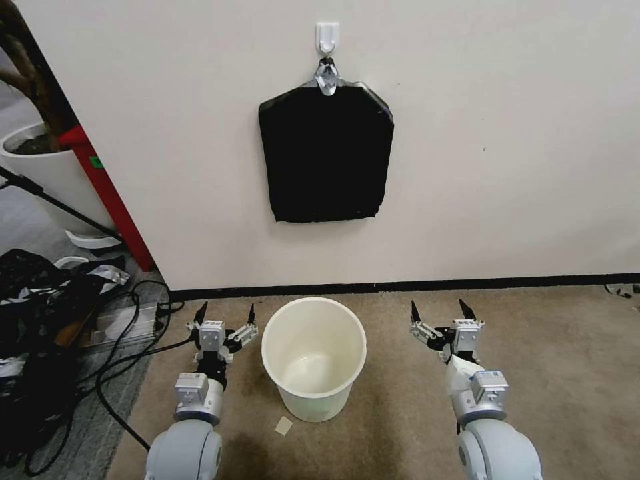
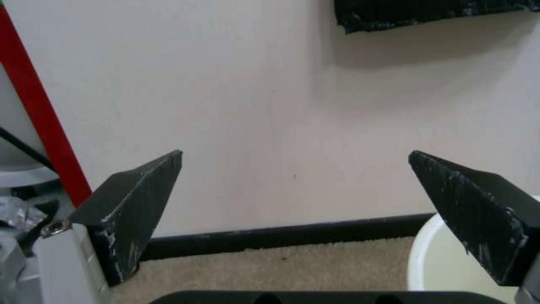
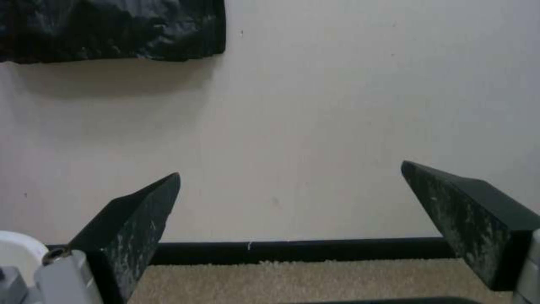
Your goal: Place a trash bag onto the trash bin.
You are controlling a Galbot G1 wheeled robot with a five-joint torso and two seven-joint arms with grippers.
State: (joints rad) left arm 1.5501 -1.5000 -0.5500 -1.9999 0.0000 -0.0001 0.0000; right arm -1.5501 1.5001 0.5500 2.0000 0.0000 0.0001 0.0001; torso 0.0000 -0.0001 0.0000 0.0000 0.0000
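Note:
The cream-white trash bin (image 1: 310, 400) stands upright and lidless on the carpet, close to the wall and between my two arms. My left gripper (image 1: 227, 308) hovers open just left of its rim, fingers pointing at the wall. My right gripper (image 1: 437, 304) is open a little further off on the bin's right. The left wrist view has its open gripper (image 2: 295, 153) with the bin's rim (image 2: 427, 261) beside one finger. From the right wrist, the open gripper (image 3: 290, 168) faces the wall and a bit of the bin (image 3: 17, 249) sits at the edge. The trash bags hang on the wall.
A flat black pack of bags (image 1: 325, 153) hangs from a white wall hook (image 1: 327, 37) above the bin. At the left are a red post (image 1: 107, 193), a white plant pot (image 1: 47, 167) and tangled black cables (image 1: 100, 360). A paper scrap (image 1: 284, 425) lies by the bin.

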